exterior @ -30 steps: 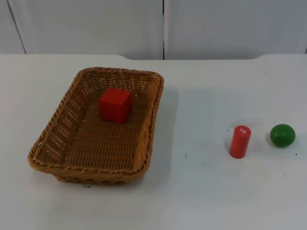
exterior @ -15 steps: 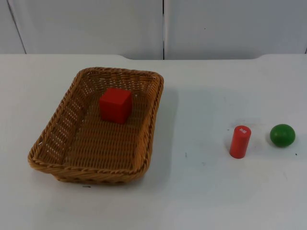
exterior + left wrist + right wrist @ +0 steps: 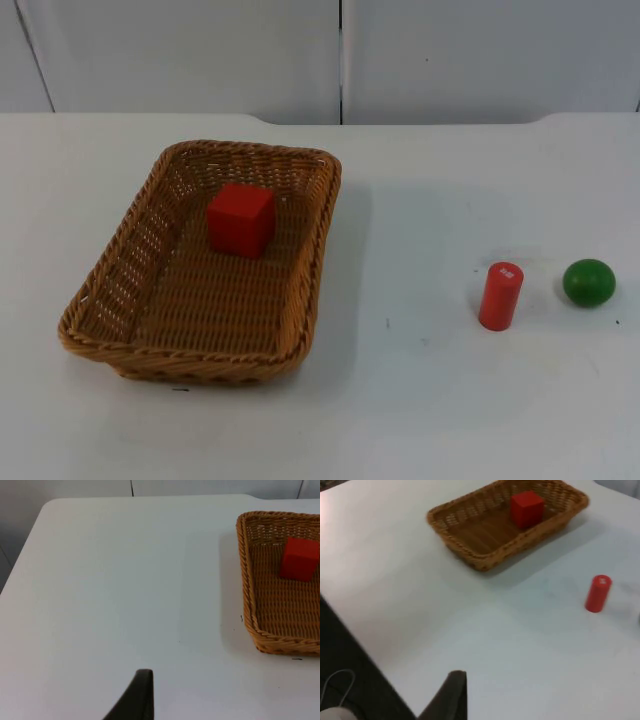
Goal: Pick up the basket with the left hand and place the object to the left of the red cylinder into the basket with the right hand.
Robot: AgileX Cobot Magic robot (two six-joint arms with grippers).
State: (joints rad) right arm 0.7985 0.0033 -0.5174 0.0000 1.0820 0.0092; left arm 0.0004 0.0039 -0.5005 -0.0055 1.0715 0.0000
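Note:
A brown wicker basket (image 3: 322, 240) rests on the white table, left of centre. A red cube (image 3: 241, 219) lies inside it near the far end. Far to its right a red cylinder (image 3: 500, 296) stands upright, with a green ball (image 3: 588, 282) just right of it. My left gripper (image 3: 142, 682) hangs over bare table well to the left of the basket (image 3: 246, 580) and cube (image 3: 299, 559). My right gripper (image 3: 454, 685) is raised over the table, far from the cylinder (image 3: 598, 593), the basket (image 3: 470, 555) and the cube (image 3: 526, 509). Neither gripper touches anything.
The grey partition wall (image 3: 340, 55) closes the table at the back. Bare white table (image 3: 420, 220) lies between basket and cylinder. In the right wrist view the table edge (image 3: 365, 650) drops to a dark floor.

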